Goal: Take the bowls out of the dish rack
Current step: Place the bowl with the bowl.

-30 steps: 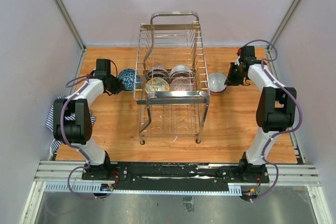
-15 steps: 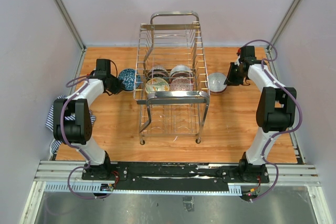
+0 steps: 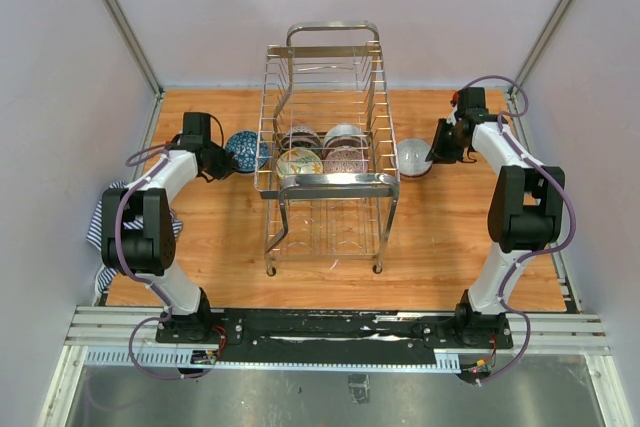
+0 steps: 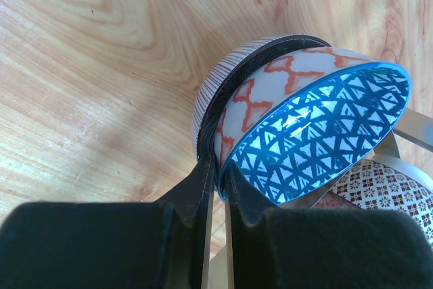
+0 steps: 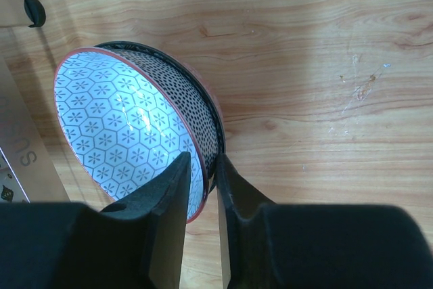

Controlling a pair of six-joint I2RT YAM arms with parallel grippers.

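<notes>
The chrome wire dish rack [image 3: 325, 182], with thick tubular loop handles at both ends and thin legs, stands in the middle of the orange-brown wood-grain counter [image 3: 440, 247]; four small round glazed bowls [image 3: 346, 160] sit in two pairs in its upper basket, patterned in pale, reddish and dark tones.

Just left of the rack, the left claw [image 4: 218, 167] is pinched tight on the rim of a glossy ceramic blue-lattice bowl [image 4: 318, 133]; its inside is bright blue with a white triangle lattice, its outside white with orange-red quatrefoil outlines; one black finger lies inside the rim and the other outside; the bowl is tipped up on edge; a brown-striped bowl [image 4: 223, 79] with fine vertical lines and a dark rim nests against its back; a brown-and-white tile-patterned bowl [image 4: 385, 187] shows at the lower right, below a flat rack bar.

Just right of the rack, the right claw [image 5: 203, 167] clamps the rim of a hexagon-patterned bowl [image 5: 122, 126]; its inside is pale blue with small flowers in hexagons, its rim thin and red, its outside white with black dots; it too is tilted on edge, above the wood.

A brushed metal strip [image 5: 20, 160] at the left of the right wrist view bears letters that look like "SU", the rest cut off; a black rubber foot [image 5: 32, 10] sits near it.

A blue-and-white striped cloth [image 3: 100, 217] hangs at the counter's left edge.
</notes>
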